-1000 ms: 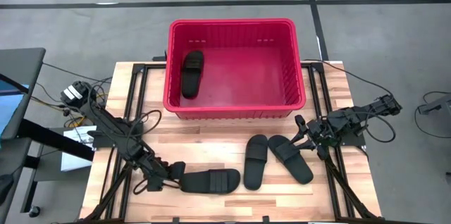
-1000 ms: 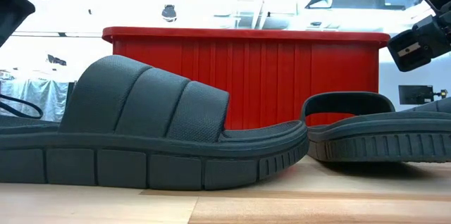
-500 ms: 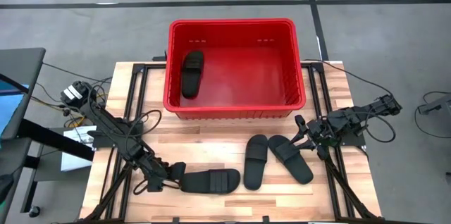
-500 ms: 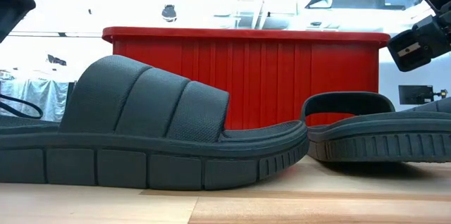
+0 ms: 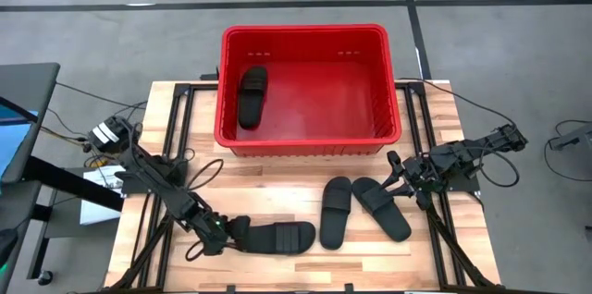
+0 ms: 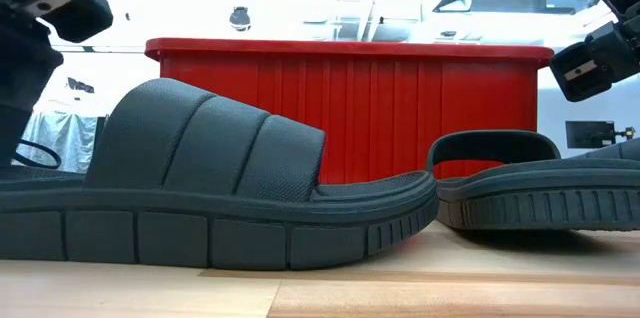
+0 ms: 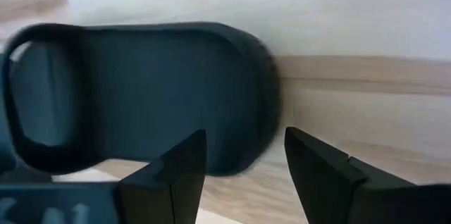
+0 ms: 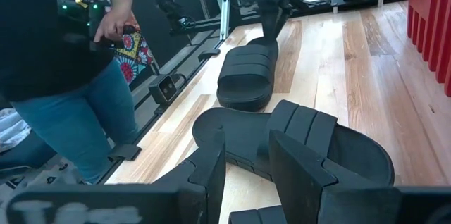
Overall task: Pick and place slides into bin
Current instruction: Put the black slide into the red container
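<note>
One slide point(image 5: 252, 96) is already in the bin point(image 5: 310, 138) at the tabletop's far edge. Three remain near the front edge. The left gripper point(image 5: 225, 236), jaws part-open and holding nothing, is lined up at the heel of the front-left slide point(image 5: 277, 237). Looks like it needs to close next. The right gripper point(image 5: 398, 176) waits part-open beside the other pair point(image 5: 365, 209).

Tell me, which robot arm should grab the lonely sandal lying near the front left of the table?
Probably the left. The left gripper sits open right at that slide's heel end. The right gripper waits across the table beside the other two slides.
</note>
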